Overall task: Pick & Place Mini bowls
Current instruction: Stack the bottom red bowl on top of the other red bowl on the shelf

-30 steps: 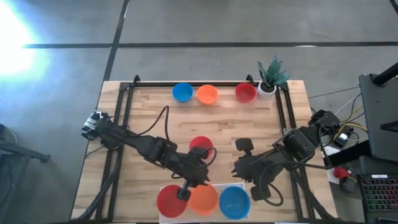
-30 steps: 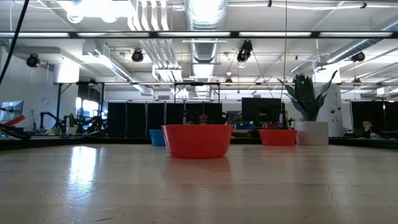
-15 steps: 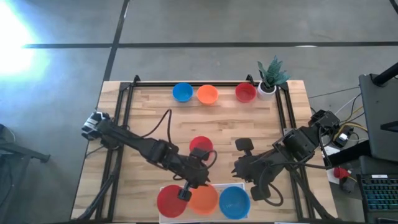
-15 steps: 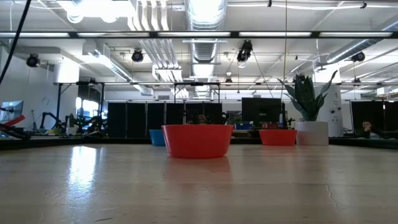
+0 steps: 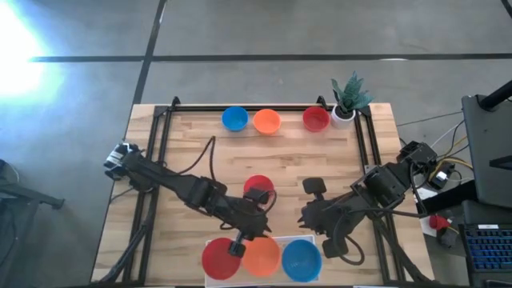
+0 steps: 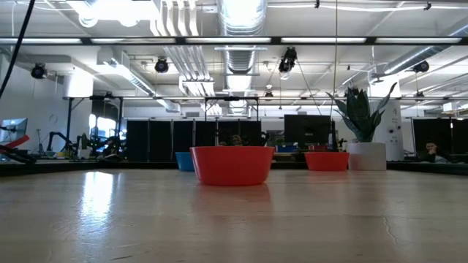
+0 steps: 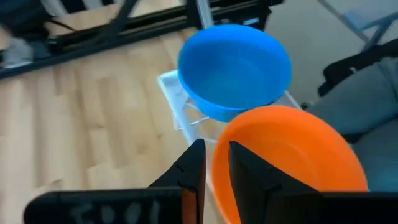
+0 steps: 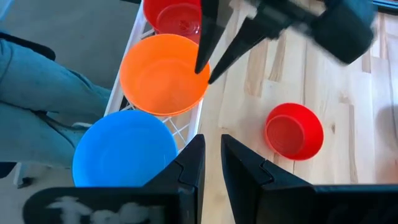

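High above orange mini bowl rim (tray-side), left gripper fingers empty.

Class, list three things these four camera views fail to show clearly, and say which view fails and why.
1. White tray: in the high view it is mostly covered by the three bowls on it and cut by the bottom edge.
2. Left gripper: in the high view its fingertips are too small to tell whether they grip the orange bowl.
3. Both arms: absent from the low view, which shows only the nearest red bowl and things behind it.
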